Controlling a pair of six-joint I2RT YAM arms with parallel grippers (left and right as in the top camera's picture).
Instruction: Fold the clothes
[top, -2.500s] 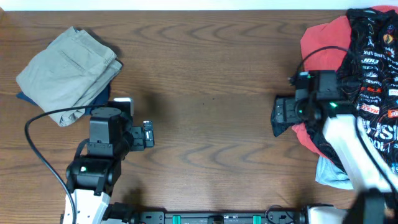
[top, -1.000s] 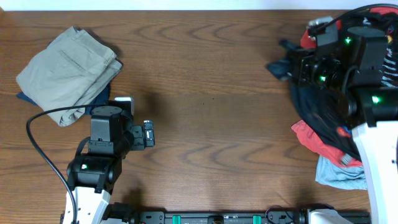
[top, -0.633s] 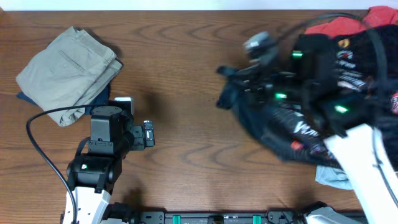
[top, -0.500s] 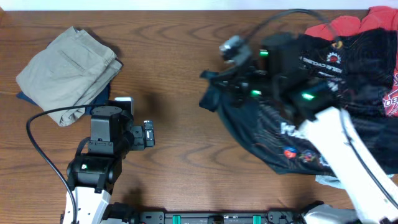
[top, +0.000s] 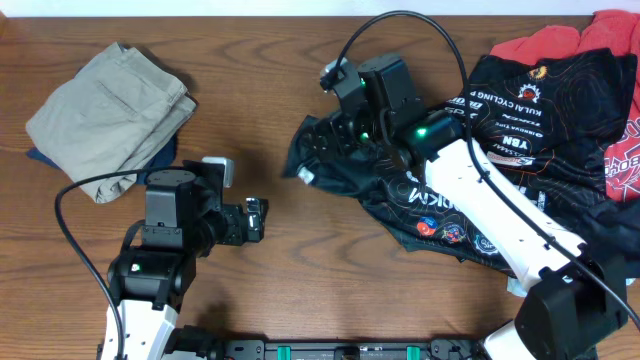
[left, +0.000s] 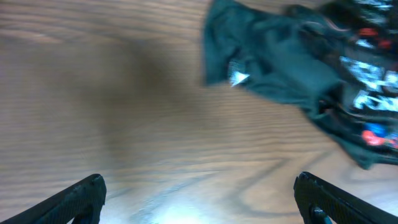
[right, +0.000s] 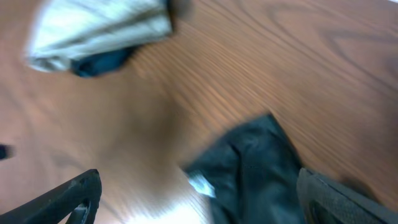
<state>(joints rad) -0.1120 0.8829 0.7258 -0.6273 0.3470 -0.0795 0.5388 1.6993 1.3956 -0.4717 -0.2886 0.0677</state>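
Observation:
The black jersey (top: 500, 110) with orange contour lines and sponsor logos lies crumpled across the right half of the table. Its dark left edge, with a small white tag, reaches the table's middle. It also shows in the left wrist view (left: 280, 62) and the right wrist view (right: 255, 168). My right gripper (top: 318, 150) hovers over that left edge with its jaws (right: 199, 199) wide apart and nothing between the fingertips. My left gripper (top: 255, 218) is open and empty over bare wood (left: 199, 199), a little left of the jersey's edge.
Folded khaki trousers (top: 110, 110) rest on something dark blue at the back left, also in the right wrist view (right: 99, 28). A red garment (top: 540, 40) lies at the back right under the jersey. The right arm's cable arcs over the table's back middle.
My right arm has dragged the jersey left, from the pile at the right edge to the table's middle, spreading it out. My left gripper has shifted slightly right.

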